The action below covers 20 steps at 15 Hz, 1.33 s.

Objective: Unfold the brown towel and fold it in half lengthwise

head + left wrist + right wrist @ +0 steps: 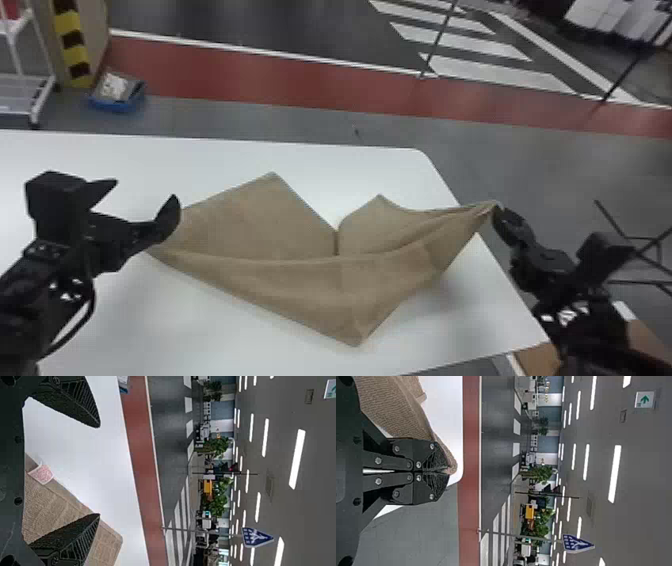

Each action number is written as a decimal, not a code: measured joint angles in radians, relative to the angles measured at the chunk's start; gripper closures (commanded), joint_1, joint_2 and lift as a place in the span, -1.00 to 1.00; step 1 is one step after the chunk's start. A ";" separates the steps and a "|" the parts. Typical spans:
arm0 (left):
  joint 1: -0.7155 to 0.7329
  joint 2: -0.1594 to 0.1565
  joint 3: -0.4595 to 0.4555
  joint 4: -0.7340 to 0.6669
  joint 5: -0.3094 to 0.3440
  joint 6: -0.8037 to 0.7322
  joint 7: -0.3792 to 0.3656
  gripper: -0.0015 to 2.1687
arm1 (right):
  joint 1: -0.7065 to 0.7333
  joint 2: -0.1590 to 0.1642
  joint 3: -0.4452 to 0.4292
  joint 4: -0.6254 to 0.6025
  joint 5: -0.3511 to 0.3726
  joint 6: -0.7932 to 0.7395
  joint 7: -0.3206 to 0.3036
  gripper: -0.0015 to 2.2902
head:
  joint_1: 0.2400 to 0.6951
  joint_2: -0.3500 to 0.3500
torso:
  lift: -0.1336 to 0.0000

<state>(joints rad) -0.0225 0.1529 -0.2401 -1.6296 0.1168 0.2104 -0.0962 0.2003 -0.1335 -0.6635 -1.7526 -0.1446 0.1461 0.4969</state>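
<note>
White counter (200, 332), brown towel (300, 295) gripped at one end

Left end effector (145, 188) released, near the towel's left end; towel spread unevenly across the counter, its right end raised past the right edge; right end effector (497, 212) just beyond that edge, clenched on the fabric.

A large indoor hall laid out like a street, perhaps a test hall or lab. Beyond the far edge of the white table (210, 155) lie a dull red floor band (250, 70), a dark grey roadway (300, 25) and white crosswalk stripes (500, 71). A blue, pointed road sign (257, 537) stands there; green leafy plants (216, 502) grow farther back, under long white ceiling lights (297, 459).
</note>
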 measured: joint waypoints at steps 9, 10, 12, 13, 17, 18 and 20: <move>0.004 0.016 0.038 0.035 -0.019 0.109 -0.069 -0.50 | 0.046 0.014 0.124 0.001 0.047 -0.074 0.030 0.32 | 1.00 -0.93 | -0.87; 0.007 0.016 0.043 0.033 -0.018 0.121 -0.092 -0.50 | 0.047 0.014 0.136 0.000 0.056 -0.077 0.035 0.32 | 1.00 -0.92 | -0.87; 0.018 0.016 0.059 0.028 -0.016 0.127 -0.115 -0.50 | 0.048 0.014 0.144 -0.001 0.061 -0.079 0.038 0.32 | 1.00 -0.89 | -0.87; 0.020 0.016 0.067 0.027 -0.014 0.131 -0.125 -0.49 | 0.048 0.014 0.146 -0.001 0.062 -0.079 0.038 0.32 | 1.00 -0.88 | -0.87; 0.017 0.017 0.086 0.031 -0.010 0.177 -0.169 -0.49 | 0.052 0.014 0.151 0.001 0.063 -0.085 0.038 0.32 | 1.00 -0.86 | -0.87; 0.014 0.015 0.087 0.034 -0.012 0.184 -0.173 -0.49 | 0.053 0.014 0.155 0.001 0.063 -0.087 0.038 0.32 | 1.00 -0.86 | -0.87; 0.007 0.010 0.086 0.041 -0.016 0.187 -0.172 -0.49 | 0.056 0.015 0.161 0.001 0.063 -0.095 0.038 0.32 | 1.00 -0.85 | -0.87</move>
<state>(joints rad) -0.0151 0.1633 -0.1542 -1.5889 0.1009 0.3979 -0.2687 0.2564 -0.1183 -0.5025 -1.7514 -0.0813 0.0515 0.5353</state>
